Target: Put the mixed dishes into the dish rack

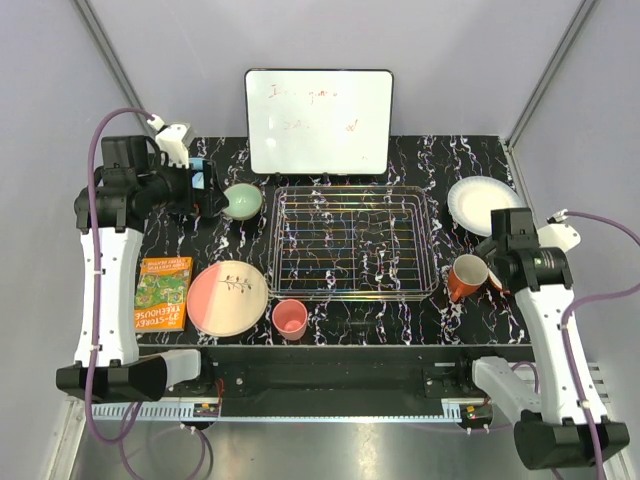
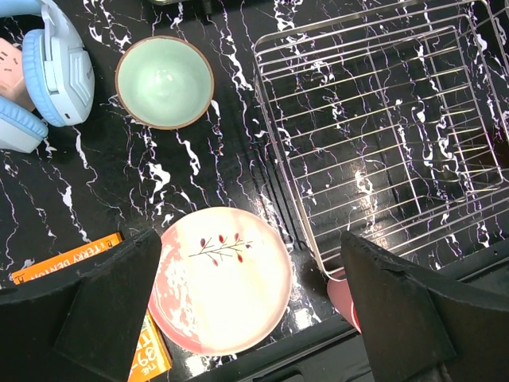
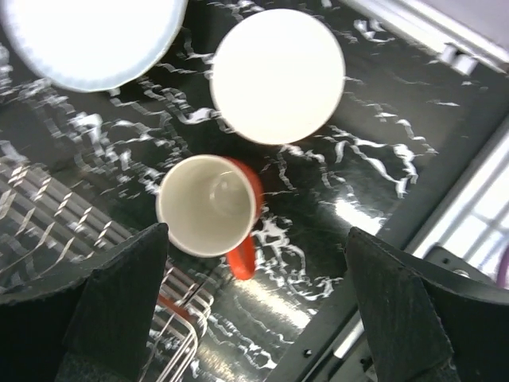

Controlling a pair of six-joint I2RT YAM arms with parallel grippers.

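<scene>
Dish rack (image 1: pixel 352 189) long axis L-R; mug (image 3: pixel 208 205) upright.

Between the black fingers (image 2: pixel 111 306) of the left gripper (image 2: pixel 250 239) showed a pink plate (image 2: pixel 219 278) with a red-leaved twig drawing; ahead of it, a mint-green bowl (image 2: pixel 164 81) rimmed brown. Beneath the right gripper (image 3: pixel 256 232) stood an orange mug (image 3: pixel 208 205), white inside. The table (image 2: pixel 119 183) was black, veined white; the rack (image 1: pixel 355 240) silver
</scene>
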